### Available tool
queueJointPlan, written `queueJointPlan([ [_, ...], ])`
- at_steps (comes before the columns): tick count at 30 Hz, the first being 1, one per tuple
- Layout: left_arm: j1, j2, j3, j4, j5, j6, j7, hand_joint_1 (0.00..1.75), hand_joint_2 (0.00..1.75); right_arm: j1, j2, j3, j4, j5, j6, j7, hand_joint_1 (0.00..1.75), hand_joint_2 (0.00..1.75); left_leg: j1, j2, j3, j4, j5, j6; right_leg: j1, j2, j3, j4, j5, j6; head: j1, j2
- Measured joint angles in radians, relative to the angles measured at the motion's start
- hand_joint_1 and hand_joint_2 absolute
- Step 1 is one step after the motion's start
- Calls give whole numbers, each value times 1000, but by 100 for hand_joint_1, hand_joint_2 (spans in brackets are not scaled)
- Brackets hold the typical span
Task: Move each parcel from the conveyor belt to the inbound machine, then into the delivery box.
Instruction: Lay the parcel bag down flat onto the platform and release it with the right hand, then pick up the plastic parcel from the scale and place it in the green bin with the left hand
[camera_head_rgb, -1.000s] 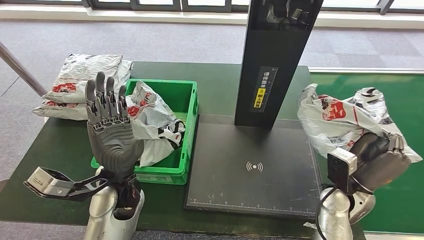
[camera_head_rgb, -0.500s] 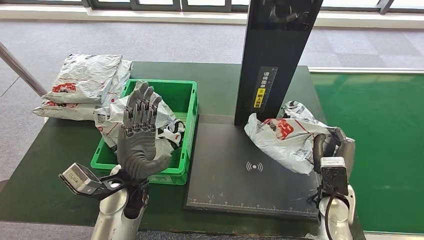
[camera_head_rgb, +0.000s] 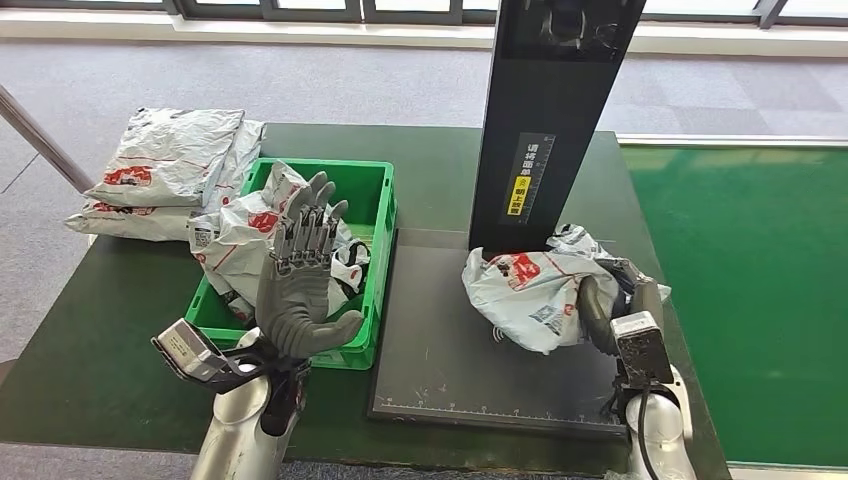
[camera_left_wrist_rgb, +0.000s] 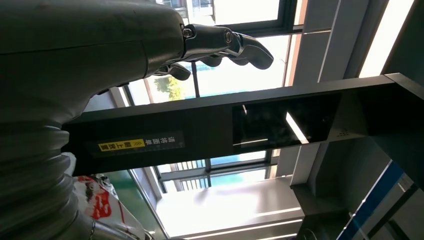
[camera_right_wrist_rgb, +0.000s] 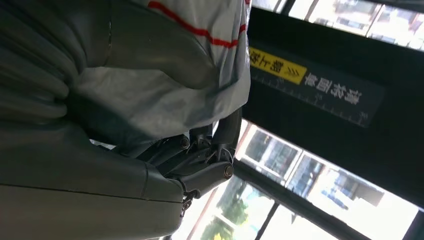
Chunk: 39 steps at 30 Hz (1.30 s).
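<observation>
Head view: left hand (camera_head_rgb: 300, 275) raised upright, palm flat, fingers (camera_head_rgb: 308, 215) apart and empty, before green plastic crate (camera_head_rgb: 372, 262) of bagged parcels. Right hand (camera_head_rgb: 612, 305) low, fingers wrapped on crumpled white plastic parcel with red logo (camera_head_rgb: 525, 290), resting on black scanner platform (camera_head_rgb: 440, 350) at tall black column (camera_head_rgb: 545, 120).

Left wrist view: fingers (camera_left_wrist_rgb: 235, 45) extended, holding nothing, column (camera_left_wrist_rgb: 210, 132) beyond.

Right wrist view: fingers (camera_right_wrist_rgb: 205, 160) clamped on parcel (camera_right_wrist_rgb: 165, 65).

Carried by the right robot hand (camera_head_rgb: 607, 306), parcel (camera_head_rgb: 530, 287) brought leftward from over the green conveyor belt (camera_head_rgb: 760, 300) onto the scanner platform (camera_head_rgb: 450, 360), near the black post (camera_head_rgb: 545, 120). Left robot hand (camera_head_rgb: 300, 270) shifted rightward, lower, over the green crate (camera_head_rgb: 375, 215).
</observation>
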Motion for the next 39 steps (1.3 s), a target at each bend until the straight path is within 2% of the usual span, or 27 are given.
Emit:
queueJointPlan([
  [2,-1,0,-1,4,-4,4,0,0,175,-4,-3,8,20,-13,34,6,42,175,0,0,0,0,0,0,0,0,0,0,0,0,0,0],
  [8,-1,0,-1,8,-4,5,0,0,175,-13,-7,14,50,-18,45,8,42,175,0,0,0,0,0,0,0,0,0,0,0,0,0,0],
  [12,-2,0,-1,9,-6,8,0,0,175,-16,-9,15,63,-23,55,9,0,0,0,0,0,0,0,0,0,0,0,0,0,0,0,0],
  [21,-19,4,-22,24,-34,66,0,0,175,-118,-34,15,198,-136,190,-4,0,0,0,0,0,0,1,0,0,0,0,0,1,0,0,0],
  [34,-29,10,-29,36,-37,75,0,0,175,-152,-49,15,271,-158,211,-10,0,0,0,0,0,0,1,-1,0,0,0,0,0,0,0,0],
  [39,-30,11,-38,40,-64,100,0,0,175,-139,-49,12,253,-254,255,-32,0,0,0,0,0,0,1,-1,0,0,0,0,1,0,0,0],
])
